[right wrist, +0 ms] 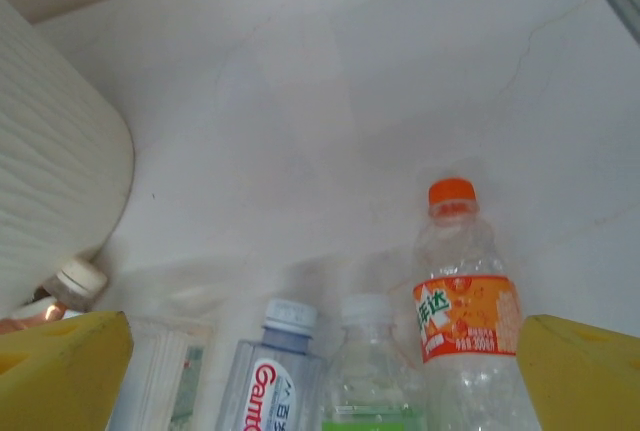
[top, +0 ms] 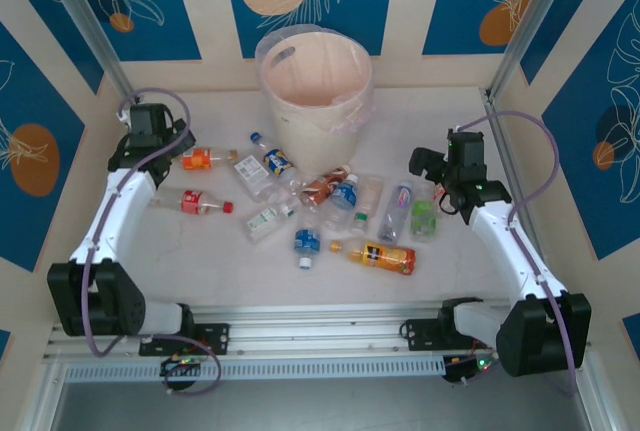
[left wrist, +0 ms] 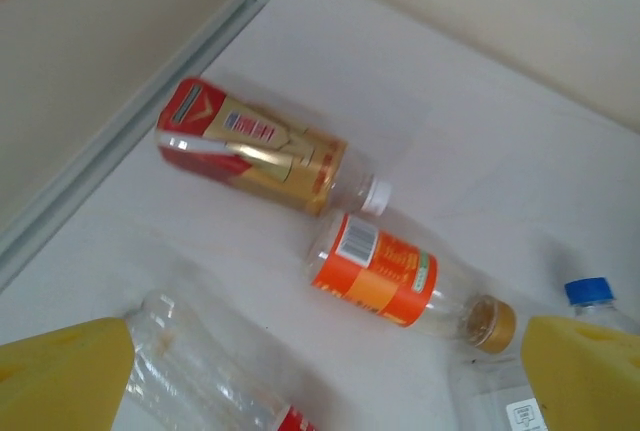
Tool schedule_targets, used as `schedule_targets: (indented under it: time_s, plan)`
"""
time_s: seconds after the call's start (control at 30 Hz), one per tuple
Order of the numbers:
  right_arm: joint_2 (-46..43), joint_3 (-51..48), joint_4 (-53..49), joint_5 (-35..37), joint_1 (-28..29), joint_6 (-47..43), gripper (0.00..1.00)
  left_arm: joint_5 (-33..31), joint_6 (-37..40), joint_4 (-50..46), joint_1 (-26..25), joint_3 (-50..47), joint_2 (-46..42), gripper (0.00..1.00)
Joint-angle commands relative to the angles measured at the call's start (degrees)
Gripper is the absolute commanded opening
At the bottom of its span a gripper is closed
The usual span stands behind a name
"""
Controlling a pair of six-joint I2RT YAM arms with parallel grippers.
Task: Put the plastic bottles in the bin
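Bottles [top: 330,213] lying scattered across worktop [top: 210,273], none binned. Left tool [top: 183,145], right tool [top: 440,181] hovering spread apart, empty. Next: left descending onto orange-label bottle [left wrist: 380,276], carrying to far-edge bin [top: 315,76].

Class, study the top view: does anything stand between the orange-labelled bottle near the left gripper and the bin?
Something does. Other bottles separate the orange-labelled bottle from the bin; its tall wall must be cleared.

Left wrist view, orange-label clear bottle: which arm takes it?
Left. The left claw, open, faces the orange-label clear plastic bottle, which lies uncovered just ahead of it. The right claw, also open, is on the other side of the white table.
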Motion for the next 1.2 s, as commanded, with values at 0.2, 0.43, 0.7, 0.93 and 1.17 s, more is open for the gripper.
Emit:
schedule_targets:
  time_s: [0.2,0.43,0.7,0.93,1.17]
  plan:
    - [0.0,2.4,-4.8,2.6,1.5,2.2,0.99,12.1,-28.1,-10.5,1.3,-6.6,1.9,1.00]
    - [-1.7,2.2,-4.7,2.2,1.7,1.1,0.99,7.2,-34.4,-9.7,-2.6,-12.3,-2.3,1.00]
    - [-3.8,1.2,-4.6,0.9,1.6,1.3,0.99,1.5,-33.3,-11.4,-2.8,-11.9,-0.3,1.00]
    - [-4.8,1.4,-5.6,1.1,1.7,1.5,0.99,2.8,-31.4,-11.2,-0.3,-8.4,6.6,1.00]
    - [-5.7,1.4,-5.8,1.5,1.7,1.6,0.99,4.8,-31.3,-10.4,2.6,-6.6,13.3,0.98]
